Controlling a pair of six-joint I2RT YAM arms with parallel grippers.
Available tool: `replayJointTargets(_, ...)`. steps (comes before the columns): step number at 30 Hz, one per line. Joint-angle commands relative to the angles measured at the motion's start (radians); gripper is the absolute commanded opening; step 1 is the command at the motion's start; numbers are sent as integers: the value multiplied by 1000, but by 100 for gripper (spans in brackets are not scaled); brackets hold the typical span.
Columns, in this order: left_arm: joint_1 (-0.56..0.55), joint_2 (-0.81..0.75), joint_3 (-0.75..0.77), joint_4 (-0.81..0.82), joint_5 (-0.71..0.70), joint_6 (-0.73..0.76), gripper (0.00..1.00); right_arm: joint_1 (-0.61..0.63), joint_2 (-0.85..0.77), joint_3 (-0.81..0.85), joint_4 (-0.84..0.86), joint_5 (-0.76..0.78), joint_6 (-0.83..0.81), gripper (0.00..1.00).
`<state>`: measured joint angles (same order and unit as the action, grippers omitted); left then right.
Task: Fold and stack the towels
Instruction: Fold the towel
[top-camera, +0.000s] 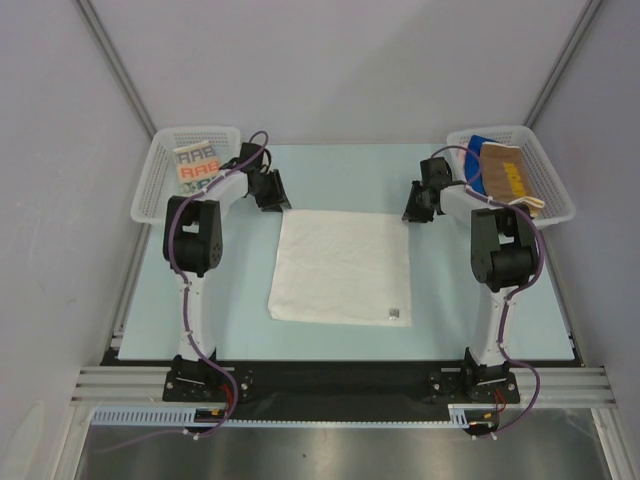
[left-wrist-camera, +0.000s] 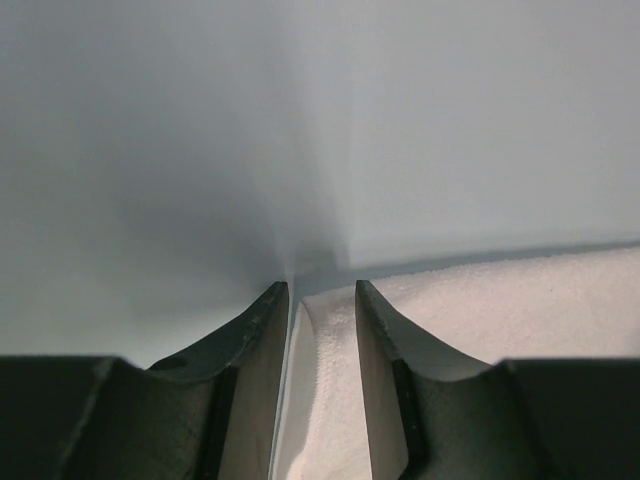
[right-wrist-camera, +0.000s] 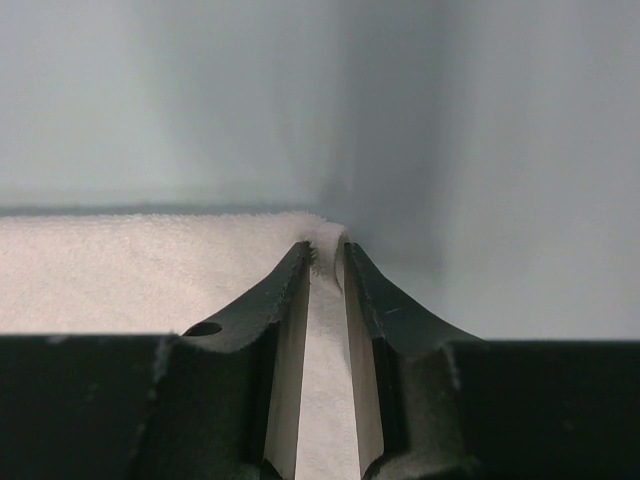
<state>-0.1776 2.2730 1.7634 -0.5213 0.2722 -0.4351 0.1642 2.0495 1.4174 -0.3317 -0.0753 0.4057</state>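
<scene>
White towel (top-camera: 342, 268) lies spread flat in the middle of the worktop (top-camera: 240, 330), a small tag near its front right corner. Two white mesh baskets sit beyond the towel's far corners. The left basket (top-camera: 150, 180) is past the far left corner, and the right basket (top-camera: 555, 190) is past the far right one. In the left basket lies a cream lettered towel (top-camera: 195, 168). In the right basket a brown towel (top-camera: 507, 172) rests over a blue towel (top-camera: 472, 160).

Both arms reach to the white towel's far edge. The left tool (left-wrist-camera: 320, 290) is at the far left corner. Its fingers (left-wrist-camera: 380, 330) stand spread, and the towel's edge lies flat in the gap between them. The right tool (right-wrist-camera: 328, 250) is at the far right corner. Its fingers are close together and the cloth puckers up between their tips. I cannot tell whether they pinch it.
</scene>
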Motion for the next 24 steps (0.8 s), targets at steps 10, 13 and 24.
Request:
replayJointTargets(10,-8,63,38,-34,7,12,20,5,47,98,-29,12,-33,18)
replayJointTargets(13,-8,60,36,-26,21,4,13,1,47,100,-26,9,-34,12)
replayJointTargets(24,18,13,27,67,22,-60,0,-15,44,123,-1,0,-27,0)
